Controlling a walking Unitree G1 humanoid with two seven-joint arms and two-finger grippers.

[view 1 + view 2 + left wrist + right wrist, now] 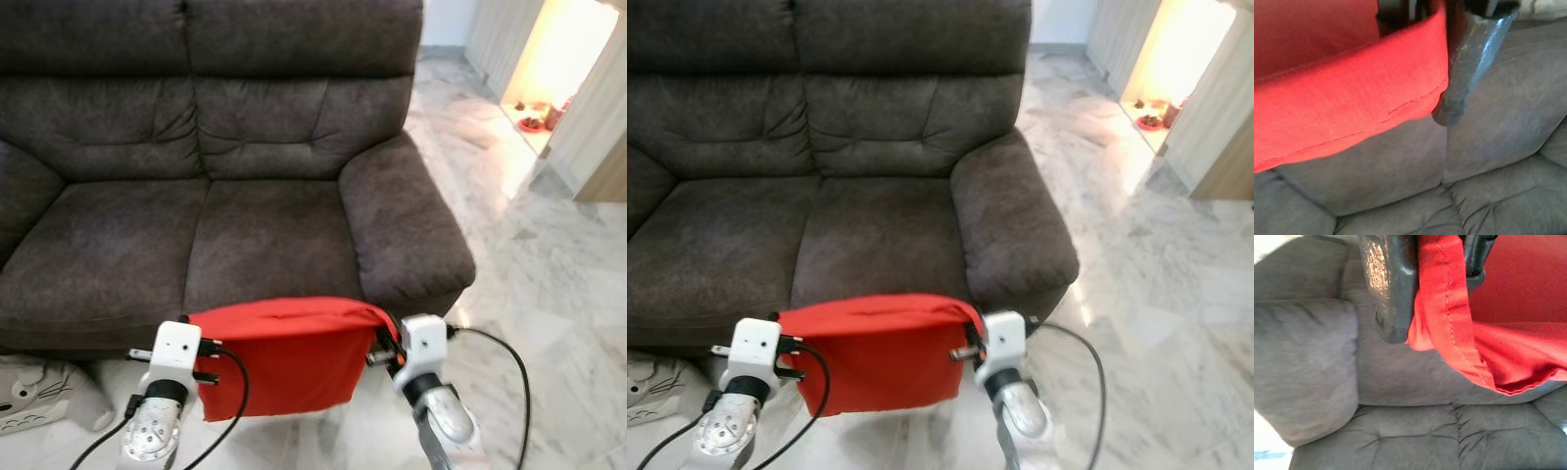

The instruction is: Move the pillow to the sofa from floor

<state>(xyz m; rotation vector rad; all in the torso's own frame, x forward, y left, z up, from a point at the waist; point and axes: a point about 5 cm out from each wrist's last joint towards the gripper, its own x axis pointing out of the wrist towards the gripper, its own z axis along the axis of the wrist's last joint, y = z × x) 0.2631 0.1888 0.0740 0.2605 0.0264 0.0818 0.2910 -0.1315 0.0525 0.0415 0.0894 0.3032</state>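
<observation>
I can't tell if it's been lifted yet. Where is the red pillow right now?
The red pillow hangs off the floor between the left gripper and right gripper, each pinching an upper corner, just before the sofa's front edge.

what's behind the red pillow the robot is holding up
The sofa: its seat front edge sits behind the pillow, held between the left gripper and right gripper. The floor and sofa base there are hidden.

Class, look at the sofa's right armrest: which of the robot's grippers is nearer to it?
Right. The right gripper holds the red pillow just below the armrest; the left gripper grips the pillow's far edge.
</observation>
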